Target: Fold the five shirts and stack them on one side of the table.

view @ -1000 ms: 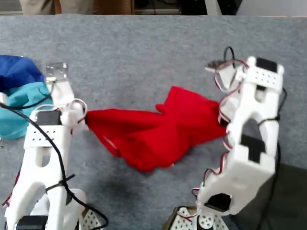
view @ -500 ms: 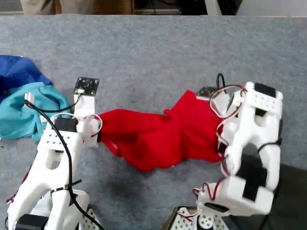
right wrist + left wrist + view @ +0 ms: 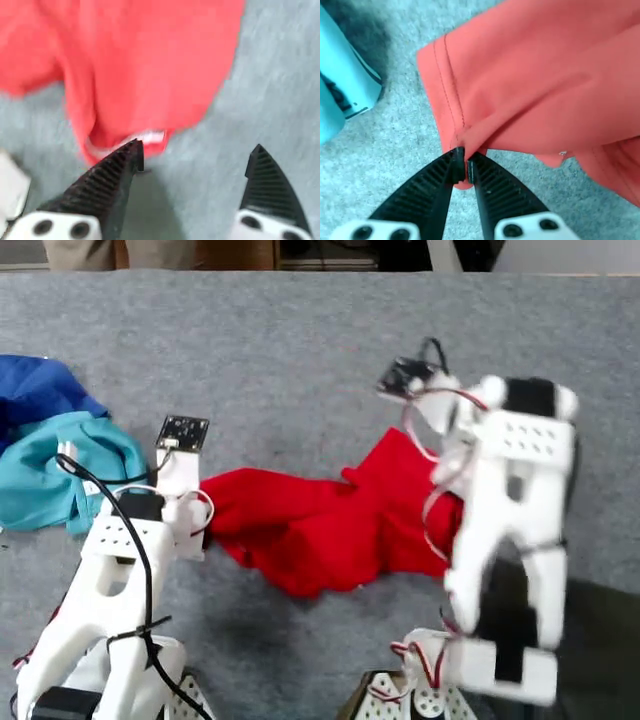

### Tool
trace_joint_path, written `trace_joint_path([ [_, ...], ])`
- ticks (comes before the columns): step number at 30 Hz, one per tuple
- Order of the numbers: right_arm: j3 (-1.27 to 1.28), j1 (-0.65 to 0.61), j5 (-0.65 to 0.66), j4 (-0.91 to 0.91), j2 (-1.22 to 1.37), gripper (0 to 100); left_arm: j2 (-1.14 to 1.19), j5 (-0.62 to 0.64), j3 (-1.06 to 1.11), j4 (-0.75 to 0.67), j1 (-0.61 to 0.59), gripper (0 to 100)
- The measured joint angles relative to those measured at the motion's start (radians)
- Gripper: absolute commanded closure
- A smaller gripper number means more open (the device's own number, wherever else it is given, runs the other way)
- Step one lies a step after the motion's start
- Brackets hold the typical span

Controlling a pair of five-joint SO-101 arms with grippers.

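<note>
Since a second ago, the left gripper (image 3: 465, 167) has been carried inward along the table (image 3: 300, 330). The near left edge of the red shirt (image 3: 320, 525) has been drawn along with it, so the cloth is bunched closer to the middle. Over the same span the right arm (image 3: 510, 490) has been raised and swung toward the far side.

The left gripper is clenched on the red shirt, with a fold at a hemmed corner pinched between the two black fingertips. The right gripper (image 3: 197, 150) is held wide apart, with nothing between its fingers. One of its fingertips is seen just beside the shirt's edge, where a white label shows, and the other is over bare table.

The red shirt lies crumpled at the table's middle, between the two arms. A teal shirt (image 3: 60, 475) is heaped at the table's left edge, apart from the red one. A blue shirt (image 3: 35, 390) is seen touching it on the far side.
</note>
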Motion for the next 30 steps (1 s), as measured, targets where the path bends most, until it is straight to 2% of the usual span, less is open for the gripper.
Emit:
trace_joint_path([
  [4,-0.181,-0.071,-0.098,-0.038,0.244,67.0,-0.002,-0.002,0.008,0.000,0.000,98],
  [9,-0.466,-0.087,-0.180,-0.038,0.566,67.0,-0.003,-0.002,0.008,0.000,0.000,98],
  [18,-1.025,-0.087,-0.321,0.132,1.030,67.0,-0.003,-0.002,0.038,0.040,0.000,98],
  [26,-1.100,-0.184,-0.348,0.137,1.115,67.0,-0.003,-0.002,0.038,0.041,0.006,98],
  [30,-1.100,-0.187,-0.350,0.137,1.115,67.0,-0.003,-0.002,0.038,0.041,0.008,98],
])
